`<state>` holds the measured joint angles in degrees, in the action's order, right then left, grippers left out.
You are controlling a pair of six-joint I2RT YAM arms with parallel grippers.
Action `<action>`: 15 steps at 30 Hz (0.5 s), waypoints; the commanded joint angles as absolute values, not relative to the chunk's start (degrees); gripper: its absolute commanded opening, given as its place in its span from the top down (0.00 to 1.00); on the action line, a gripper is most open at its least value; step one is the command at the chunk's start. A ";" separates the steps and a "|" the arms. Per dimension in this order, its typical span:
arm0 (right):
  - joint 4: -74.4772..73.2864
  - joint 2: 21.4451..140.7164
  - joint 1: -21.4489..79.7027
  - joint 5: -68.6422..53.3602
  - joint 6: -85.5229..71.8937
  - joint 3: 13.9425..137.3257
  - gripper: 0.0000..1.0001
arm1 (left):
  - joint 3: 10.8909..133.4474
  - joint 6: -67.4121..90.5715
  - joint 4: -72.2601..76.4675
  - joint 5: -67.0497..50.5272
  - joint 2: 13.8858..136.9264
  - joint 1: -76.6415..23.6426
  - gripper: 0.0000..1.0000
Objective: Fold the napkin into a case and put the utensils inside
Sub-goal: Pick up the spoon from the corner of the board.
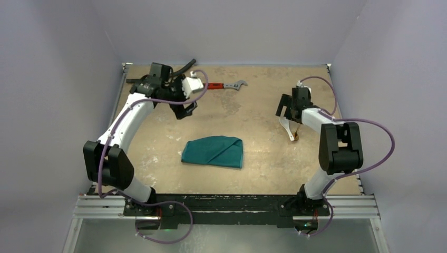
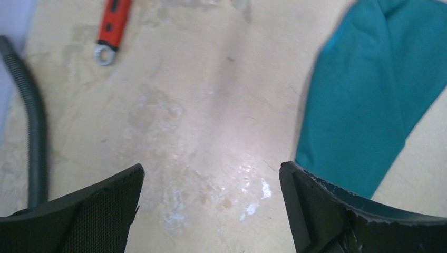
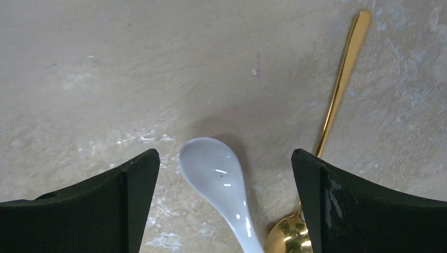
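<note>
the folded napkin (image 1: 213, 152) is the biggest thing i can spoil: it lies flat in the middle of the table (image 1: 263, 100), between my two arms and nearer my bases, and i cannot tell from here which side its pocket opens on. if i push a utensil at a closed fold, i judge the soft cloth will slide or bunch up and the case will come undone. my left gripper (image 2: 211, 174) hangs spread wide and empty over bare table just beside the cloth's edge, so a careless dip there could drag a corner. my right gripper (image 3: 225, 155) is also fully apart and holds nothing; the bowl of the white spoon (image 3: 221, 184) sits between its fingers, and the gold spoon (image 3: 337, 89) lies just beside the right finger (image 3: 337, 205). the two spoons nearly meet near their lower ends, so closing may catch both, or the smooth white bowl may squirt out. for room, the walls (image 1: 400, 79) stand close around the table on three sides, and my right elbow is near one. the stretch from the spoons to the napkin is open. the red-handled wrench (image 1: 224, 85) lies by the far edge, well apart, and a grey hose (image 2: 31, 121) trails beside my left hand.
</note>
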<state>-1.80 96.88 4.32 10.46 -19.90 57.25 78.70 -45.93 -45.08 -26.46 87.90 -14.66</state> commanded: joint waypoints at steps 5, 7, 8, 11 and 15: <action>-2.89 97.36 2.90 3.68 -18.98 58.85 0.09 | 88.09 -27.54 -42.36 -25.53 93.72 -8.44 0.01; -1.72 97.17 2.90 1.45 -19.09 57.88 0.14 | 90.01 -26.39 -43.03 -30.46 94.26 -5.86 0.01; -0.86 97.13 2.94 1.71 -19.01 57.13 0.15 | 90.95 -26.51 -43.64 -33.23 94.44 -4.72 0.01; -0.83 97.36 2.92 -1.16 -19.53 55.46 0.19 | 93.13 -25.86 -43.61 -35.18 94.44 -3.18 0.01; -0.63 98.07 2.98 -3.62 -20.80 53.96 0.30 | 93.37 -23.60 -40.68 -33.27 93.69 -0.78 0.02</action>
<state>-1.26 98.24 2.72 0.25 -19.70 55.59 90.83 -27.86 -43.88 -31.00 95.61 -2.57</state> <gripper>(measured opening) 0.731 0.985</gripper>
